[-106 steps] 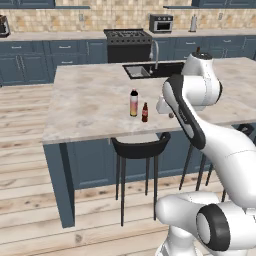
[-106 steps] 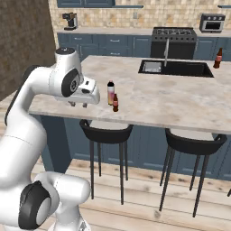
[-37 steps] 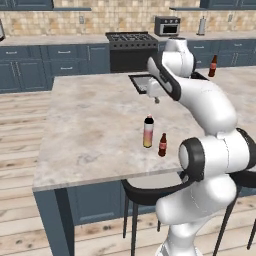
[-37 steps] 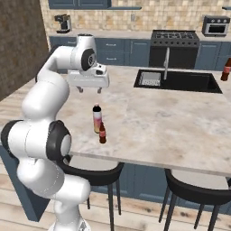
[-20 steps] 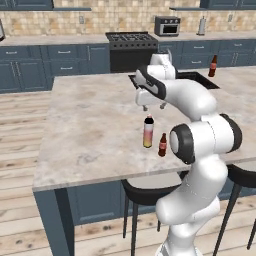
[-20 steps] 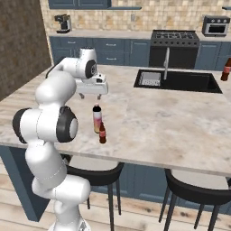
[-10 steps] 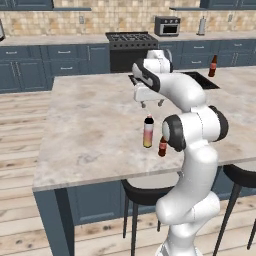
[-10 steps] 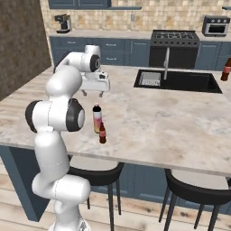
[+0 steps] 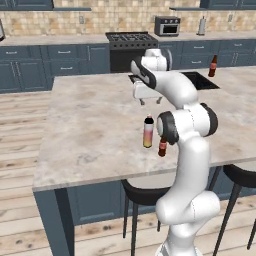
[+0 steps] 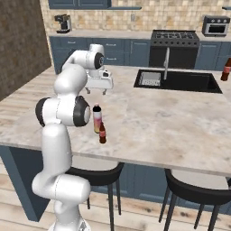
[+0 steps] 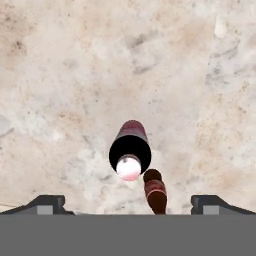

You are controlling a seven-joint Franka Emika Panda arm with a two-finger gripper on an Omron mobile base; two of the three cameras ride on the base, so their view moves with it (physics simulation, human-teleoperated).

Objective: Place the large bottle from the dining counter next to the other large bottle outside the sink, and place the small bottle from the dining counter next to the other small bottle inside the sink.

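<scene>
Hand view puts my tool (image 11: 128, 202) wide open and empty, hovering above the big bottle (image 11: 130, 148) with the small bottle (image 11: 155, 191) just beside it on the tabletop (image 11: 75, 75), lined up to grab the big one, I'd say.

1. We find no legible text, brand, number or sign in any view.
2. The large bottle (image 9: 148, 133) carries a plain orange-pink band, without lettering we can read.
3. The small bottle (image 9: 162, 147) shows a red band, likewise unreadable.
</scene>
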